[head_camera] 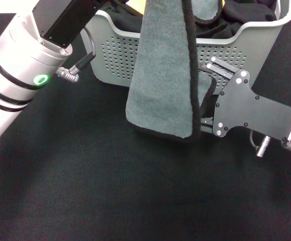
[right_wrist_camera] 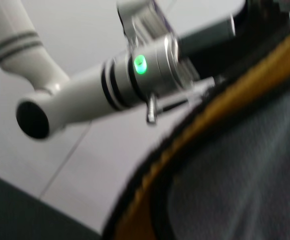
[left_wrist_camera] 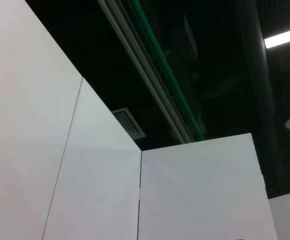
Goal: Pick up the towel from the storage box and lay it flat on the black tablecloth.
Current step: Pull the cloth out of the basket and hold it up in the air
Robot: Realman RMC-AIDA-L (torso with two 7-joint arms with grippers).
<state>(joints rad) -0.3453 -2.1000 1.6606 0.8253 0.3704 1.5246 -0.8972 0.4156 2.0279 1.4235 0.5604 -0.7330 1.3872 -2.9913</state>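
Over storage box [head_camera: 266,35], hanging towel [head_camera: 163,75], unlabelled

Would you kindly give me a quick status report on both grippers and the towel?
Left gripper out of view, arm raised over the storage box. Right gripper at the towel's hanging edge, grip unclear. Towel hangs grey face out, its bottom above the black tablecloth.

The storage box [head_camera: 266,37] sits on the black tablecloth [head_camera: 110,191] — the towel [head_camera: 163,75] hangs before its front wall, right end effector [head_camera: 208,108] beside.
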